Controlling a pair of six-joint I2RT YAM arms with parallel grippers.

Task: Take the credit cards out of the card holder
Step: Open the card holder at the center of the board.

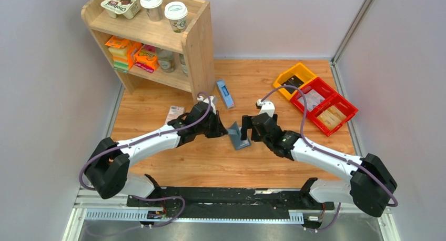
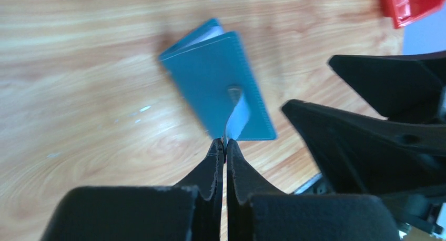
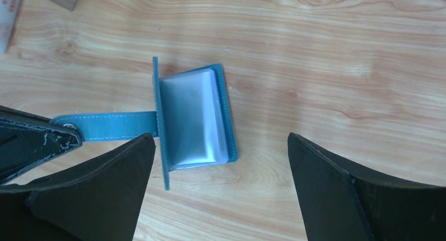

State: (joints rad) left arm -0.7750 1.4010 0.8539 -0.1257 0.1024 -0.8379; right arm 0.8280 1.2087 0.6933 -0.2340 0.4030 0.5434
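The teal card holder (image 1: 240, 136) hangs part open above the wooden table between both arms. My left gripper (image 2: 225, 144) is shut on its closure tab (image 2: 237, 113), which is pulled taut from the cover (image 2: 218, 80). In the right wrist view the holder (image 3: 226, 120) shows a pale, shiny inner pocket panel (image 3: 192, 117), with the tab (image 3: 113, 124) stretching left to the left gripper's fingers (image 3: 37, 141). My right gripper (image 3: 221, 138) is open just beside the holder, touching nothing. I cannot make out any credit cards.
A wooden shelf (image 1: 152, 36) with cups and packs stands at the back left. A narrow blue-and-white box (image 1: 225, 93) and a pink patterned pack (image 1: 173, 114) lie near it. A yellow bin (image 1: 297, 78) and red bins (image 1: 326, 104) sit at the right.
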